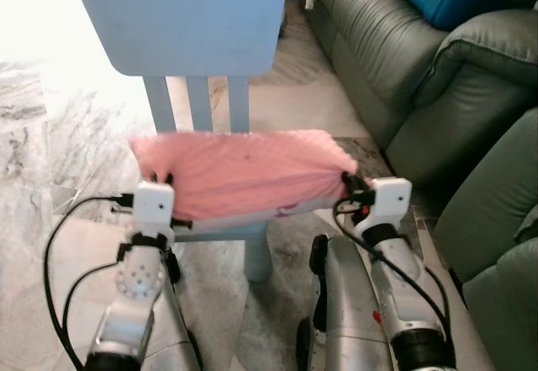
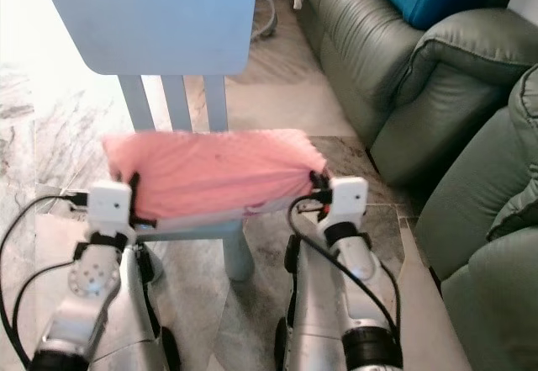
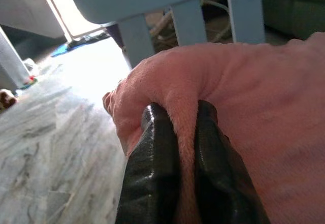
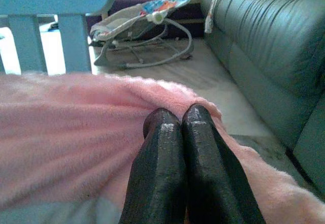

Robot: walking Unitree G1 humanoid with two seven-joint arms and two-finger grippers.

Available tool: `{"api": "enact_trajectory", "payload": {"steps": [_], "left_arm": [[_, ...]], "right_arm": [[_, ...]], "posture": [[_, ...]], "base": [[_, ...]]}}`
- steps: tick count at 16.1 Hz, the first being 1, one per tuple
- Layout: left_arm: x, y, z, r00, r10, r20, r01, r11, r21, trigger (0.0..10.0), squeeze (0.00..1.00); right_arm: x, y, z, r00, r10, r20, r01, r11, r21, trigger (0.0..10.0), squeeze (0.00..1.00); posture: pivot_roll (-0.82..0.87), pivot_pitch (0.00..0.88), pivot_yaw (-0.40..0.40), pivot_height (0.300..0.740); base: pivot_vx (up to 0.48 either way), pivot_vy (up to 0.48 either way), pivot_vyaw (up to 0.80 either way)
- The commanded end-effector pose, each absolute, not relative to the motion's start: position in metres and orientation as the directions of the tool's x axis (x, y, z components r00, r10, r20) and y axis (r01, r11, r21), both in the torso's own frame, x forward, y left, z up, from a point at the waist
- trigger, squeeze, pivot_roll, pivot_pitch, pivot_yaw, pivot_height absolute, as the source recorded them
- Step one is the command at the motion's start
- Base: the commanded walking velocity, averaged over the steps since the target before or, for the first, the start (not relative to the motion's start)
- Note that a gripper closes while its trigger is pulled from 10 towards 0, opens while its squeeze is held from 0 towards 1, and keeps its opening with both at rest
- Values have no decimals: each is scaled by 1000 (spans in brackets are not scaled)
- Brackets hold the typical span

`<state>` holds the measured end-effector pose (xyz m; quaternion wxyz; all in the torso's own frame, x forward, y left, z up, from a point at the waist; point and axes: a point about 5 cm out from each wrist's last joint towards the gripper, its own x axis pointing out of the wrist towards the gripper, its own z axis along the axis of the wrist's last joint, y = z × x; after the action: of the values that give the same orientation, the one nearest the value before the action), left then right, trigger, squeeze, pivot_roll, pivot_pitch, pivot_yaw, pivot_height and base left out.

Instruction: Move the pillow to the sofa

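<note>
Marble floor (image 1: 50, 135) ahead of me, the green sofa (image 1: 395, 60) to my right. The pink pillow (image 1: 244, 173) lies on the blue chair (image 1: 185, 26) seat. My left gripper (image 3: 185, 132) and right gripper (image 4: 175, 125) each pinch a corner fold; such thin bites could slip when I lift.
</note>
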<state>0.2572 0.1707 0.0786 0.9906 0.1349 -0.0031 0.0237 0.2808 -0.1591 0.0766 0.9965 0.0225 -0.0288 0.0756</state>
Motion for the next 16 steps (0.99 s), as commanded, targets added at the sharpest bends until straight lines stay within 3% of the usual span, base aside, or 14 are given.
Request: {"api": "enact_trajectory", "payload": {"steps": [1,7,16], "left_arm": [[256,169,89,999,30,43,-41,960,278,10000,0],[244,157,99,999,15,37,-23,976,219,10000,0],[244,157,99,999,15,37,-23,976,219,10000,0]], "right_arm": [[278,-169,84,992,102,70,-106,993,52,10000,0],[258,-168,89,994,96,54,-99,993,65,10000,0],[258,-168,89,994,96,54,-99,993,65,10000,0]], "posture": [[24,0,-23,435],[23,0,-32,504],[23,0,-32,504]], "base": [[0,0,0],[0,0,0],[0,0,0]]}}
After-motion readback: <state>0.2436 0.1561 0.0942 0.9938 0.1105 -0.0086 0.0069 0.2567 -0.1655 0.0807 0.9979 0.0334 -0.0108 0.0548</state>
